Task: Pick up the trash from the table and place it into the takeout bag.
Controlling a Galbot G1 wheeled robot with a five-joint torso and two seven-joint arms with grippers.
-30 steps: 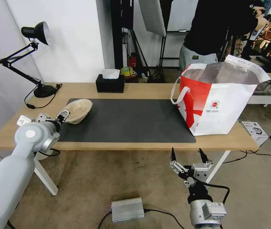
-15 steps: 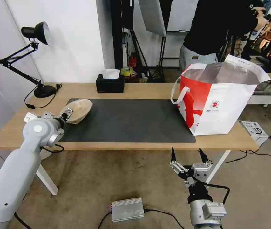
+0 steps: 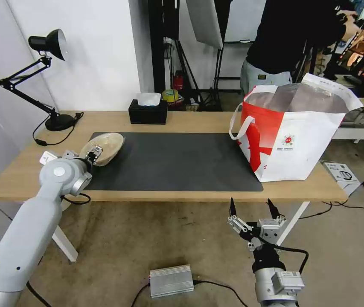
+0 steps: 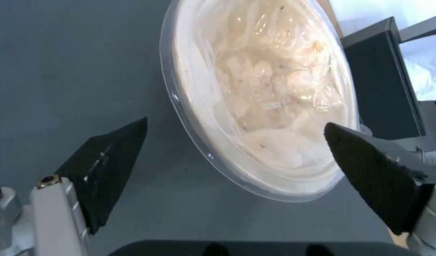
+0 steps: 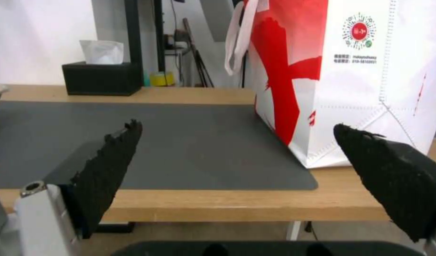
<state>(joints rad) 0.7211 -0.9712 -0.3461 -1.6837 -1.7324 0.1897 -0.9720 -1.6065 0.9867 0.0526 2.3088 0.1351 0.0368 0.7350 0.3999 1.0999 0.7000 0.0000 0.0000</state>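
Over beige bowl (image 3: 103, 148): left tool (image 4: 234, 137) open, moved closer.

We see bare mat (image 3: 173, 164) between the beige bowl (image 3: 105, 147) and takeout bag (image 3: 295, 136). Tissue box (image 3: 148, 111) stands far back.

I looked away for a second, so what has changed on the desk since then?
The left claw has advanced along the table toward the beige bowl, open, its fingertips now flanking the bowl's near rim without gripping it. The bowl, the takeout bag and the parked, open right claw stayed put.
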